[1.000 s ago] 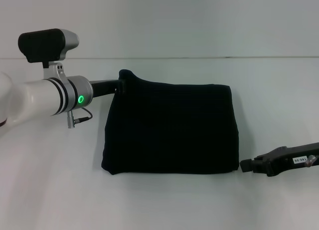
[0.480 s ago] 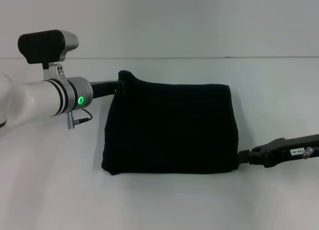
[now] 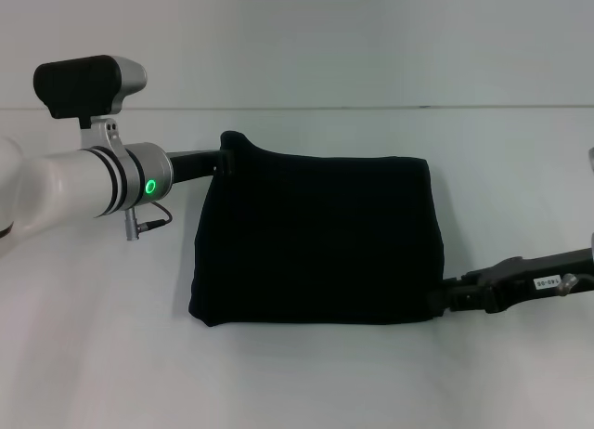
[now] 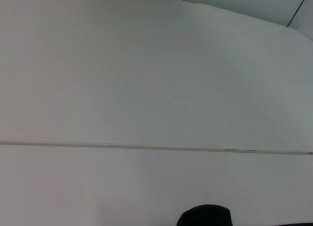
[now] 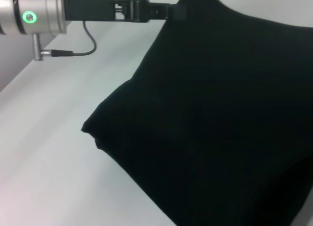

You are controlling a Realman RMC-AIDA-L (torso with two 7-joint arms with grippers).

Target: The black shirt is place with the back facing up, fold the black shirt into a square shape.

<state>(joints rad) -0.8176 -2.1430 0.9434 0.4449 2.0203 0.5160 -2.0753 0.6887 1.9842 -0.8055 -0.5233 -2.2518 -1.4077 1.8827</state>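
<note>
Left gripper (image 3: pixel 225 160) clenched on the far-left corner of the black shirt (image 3: pixel 316 239), that corner lifted slightly. Shirt is folded into a rough rectangle, lying flat mid-desk (image 3: pixel 93 355). Right gripper (image 3: pixel 444 299) sits low at the shirt's near-right corner, touching the edge; can't tell whether it's grasping or released.

1. The black shirt (image 3: pixel 316 239) is laid flat on the white surface, folded into a compact, roughly rectangular block.
2. Plain black cloth is presented on the upper face; no lettering is visible.
3. The near edge and both side edges are seen as rounded folds.
4. The far-left corner is raised into a small peak above the remaining cloth.
</note>
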